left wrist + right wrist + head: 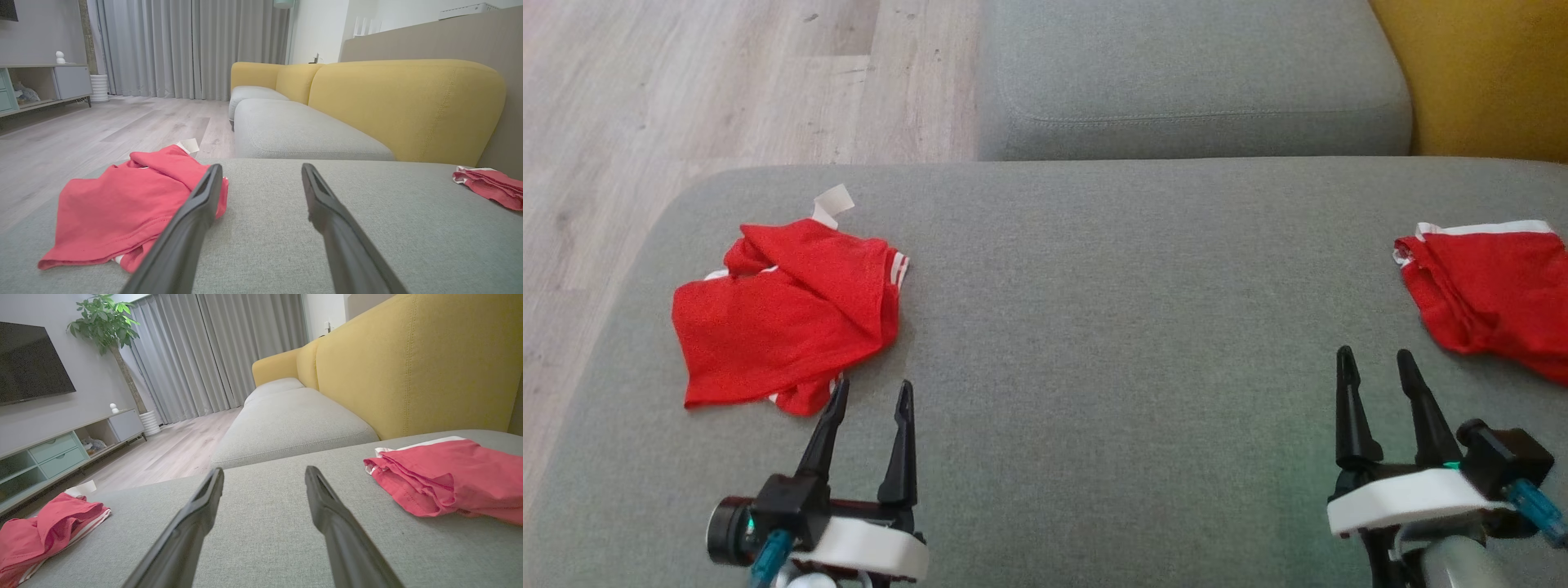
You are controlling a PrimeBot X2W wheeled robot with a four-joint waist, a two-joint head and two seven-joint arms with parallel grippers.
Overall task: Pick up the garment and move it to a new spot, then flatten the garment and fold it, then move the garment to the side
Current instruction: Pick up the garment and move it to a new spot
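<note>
A crumpled red garment [784, 318] with white trim and a white tag lies at the left of the grey seat cushion [1111, 327]; it also shows in the left wrist view [118, 204] and the right wrist view [36, 531]. My left gripper [873, 384] stands open just in front of its near right corner, holding nothing; its own view [262, 167] shows the left finger beside the cloth. A second red garment [1494, 286] lies bunched at the cushion's right edge [449, 477]. My right gripper [1374, 354] is open and empty, just left of that one.
A second grey seat cushion [1192, 82] lies beyond, with the yellow backrest [1486, 73] to the right. Wooden floor [686, 82] borders the cushion's left edge. A TV cabinet [61, 449] and curtains [184, 45] stand far off.
</note>
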